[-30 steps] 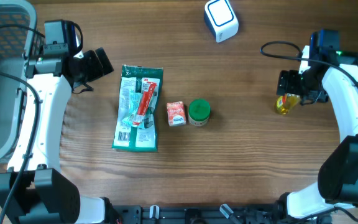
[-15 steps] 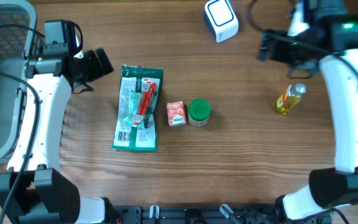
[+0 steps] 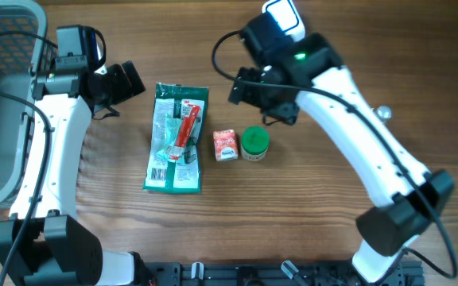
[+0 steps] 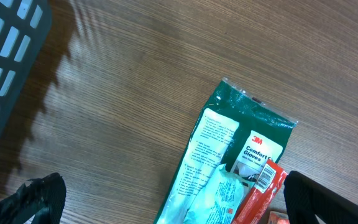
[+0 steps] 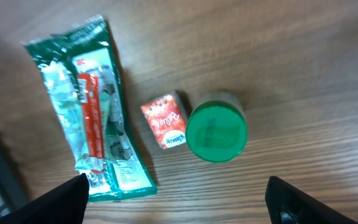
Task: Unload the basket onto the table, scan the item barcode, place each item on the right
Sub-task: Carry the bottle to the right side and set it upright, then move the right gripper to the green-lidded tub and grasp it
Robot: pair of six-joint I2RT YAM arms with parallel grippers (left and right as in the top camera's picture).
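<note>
**Jaws wide above goods awaiting scan**

Right gripper (image 5: 178,183) hung with jaws apart and empty over a round green-lidded jar (image 5: 216,135) and a small red carton (image 5: 165,121) beside it, mid wooden table (image 3: 213,230). Left of them lay a green plastic glove packet (image 3: 176,139). Left gripper (image 4: 174,179), likewise spread, hovered by the packet's far end. A white-and-blue scanner (image 3: 283,14) sat at the far edge.

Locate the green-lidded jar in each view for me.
Overhead: green-lidded jar near table centre, just right of the red carton.
Left wrist: not in it.
Right wrist: jar centre-right, beside the carton.
Shared landmark: the green glove packet, seen in all three views.
</note>
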